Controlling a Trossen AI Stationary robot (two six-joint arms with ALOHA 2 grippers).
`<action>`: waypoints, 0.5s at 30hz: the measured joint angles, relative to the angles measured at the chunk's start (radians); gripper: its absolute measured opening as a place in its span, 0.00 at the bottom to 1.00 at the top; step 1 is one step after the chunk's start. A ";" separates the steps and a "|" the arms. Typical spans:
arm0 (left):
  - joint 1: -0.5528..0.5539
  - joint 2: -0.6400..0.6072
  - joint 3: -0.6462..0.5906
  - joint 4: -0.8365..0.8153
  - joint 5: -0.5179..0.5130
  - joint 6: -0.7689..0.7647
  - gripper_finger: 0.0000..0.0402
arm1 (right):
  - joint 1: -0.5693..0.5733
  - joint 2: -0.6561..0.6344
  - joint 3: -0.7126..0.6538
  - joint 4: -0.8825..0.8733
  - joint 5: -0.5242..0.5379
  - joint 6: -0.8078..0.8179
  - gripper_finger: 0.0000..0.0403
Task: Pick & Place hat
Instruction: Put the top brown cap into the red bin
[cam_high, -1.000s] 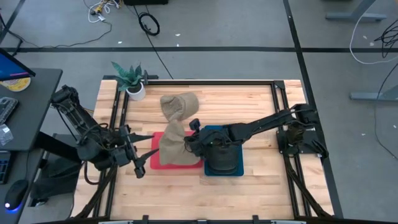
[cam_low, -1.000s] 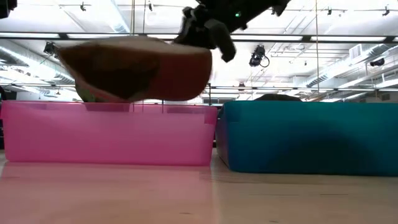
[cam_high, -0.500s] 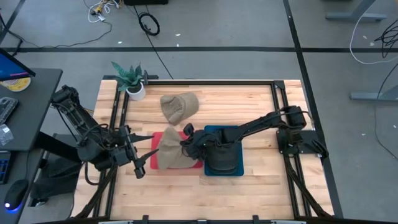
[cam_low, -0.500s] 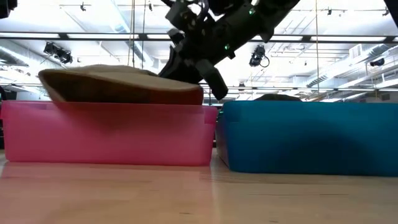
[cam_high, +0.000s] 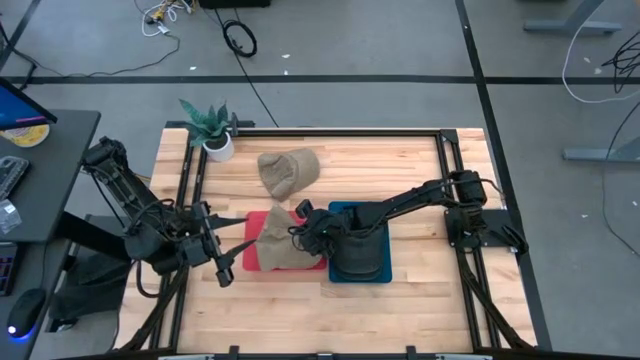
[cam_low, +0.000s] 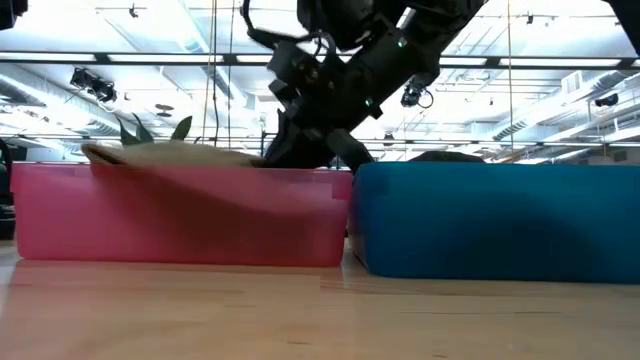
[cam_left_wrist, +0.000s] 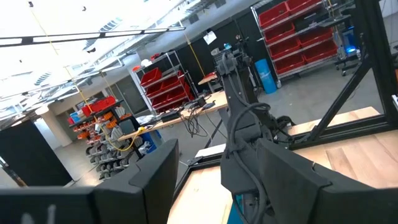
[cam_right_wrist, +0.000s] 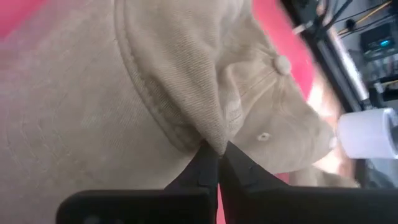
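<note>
Two fingertips (cam_right_wrist: 210, 163) pinched tight on a fold of tan hat (cam_right_wrist: 155, 81), right gripper (cam_high: 298, 229) low over pink bin (cam_low: 180, 215). Hat lying inside that bin, crown just above the rim. Second tan hat (cam_high: 288, 171) on table behind. Teal bin (cam_low: 495, 220) beside pink. Left gripper (cam_high: 237, 253) parked beside the pink bin, fingers spread, empty.

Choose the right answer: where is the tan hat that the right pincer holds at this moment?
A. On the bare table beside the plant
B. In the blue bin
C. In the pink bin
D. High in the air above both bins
C: the right pincer is shut on a fold of the tan hat, which lies in the pink bin, only just above its rim.
</note>
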 joint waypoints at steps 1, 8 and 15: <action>0.000 0.000 0.000 0.001 0.000 0.002 0.55 | 0.000 0.001 0.000 -0.015 0.001 0.000 0.00; 0.000 0.000 0.000 0.000 0.000 0.004 0.55 | -0.004 0.000 0.000 -0.039 -0.040 0.038 0.00; 0.000 0.000 0.000 0.000 0.000 0.004 0.55 | -0.004 0.000 0.000 -0.046 -0.067 0.062 0.02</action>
